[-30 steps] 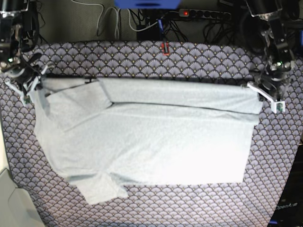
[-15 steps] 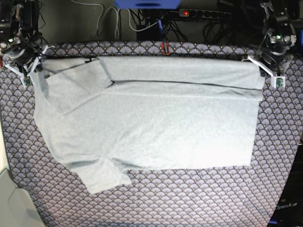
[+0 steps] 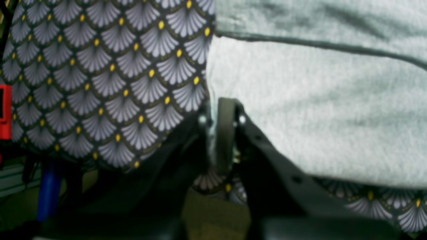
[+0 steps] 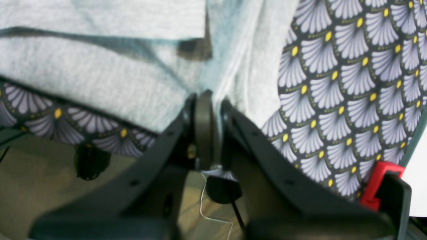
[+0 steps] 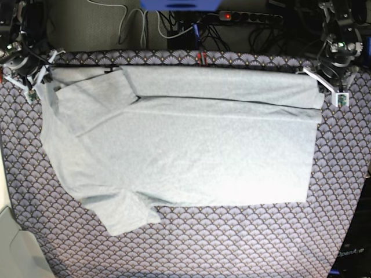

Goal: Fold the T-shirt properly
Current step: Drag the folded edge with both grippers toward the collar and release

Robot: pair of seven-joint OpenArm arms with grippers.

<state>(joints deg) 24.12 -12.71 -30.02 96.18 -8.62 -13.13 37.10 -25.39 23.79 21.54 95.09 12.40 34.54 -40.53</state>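
Note:
The pale grey T-shirt [image 5: 191,150] lies spread wide over the fan-patterned tablecloth [image 5: 232,243], plain side up. Its far edge is doubled over in a long fold. One sleeve [image 5: 128,217] points toward the near edge, and the other sleeve [image 5: 95,104] lies folded at the far left. My left gripper [image 5: 319,82] is shut on the far right corner of the fold; the left wrist view shows the jaws [image 3: 221,133] pinching the cloth edge [image 3: 317,113]. At the far left corner, my right gripper [image 5: 44,78] is shut on bunched fabric [image 4: 110,80], with its jaws [image 4: 207,126] tight together.
Behind the table's far edge run cables and a power strip [image 5: 246,17] with a red light. A red clamp [image 4: 377,180] grips the tablecloth edge beside my right gripper, and another red clamp [image 3: 4,111] shows in the left wrist view. A pale object [image 5: 13,249] fills the near left corner.
Both grippers have drawn the shirt's folded edge back toward the table's far edge, most of it in the first half second. The whole shirt slid away with them.

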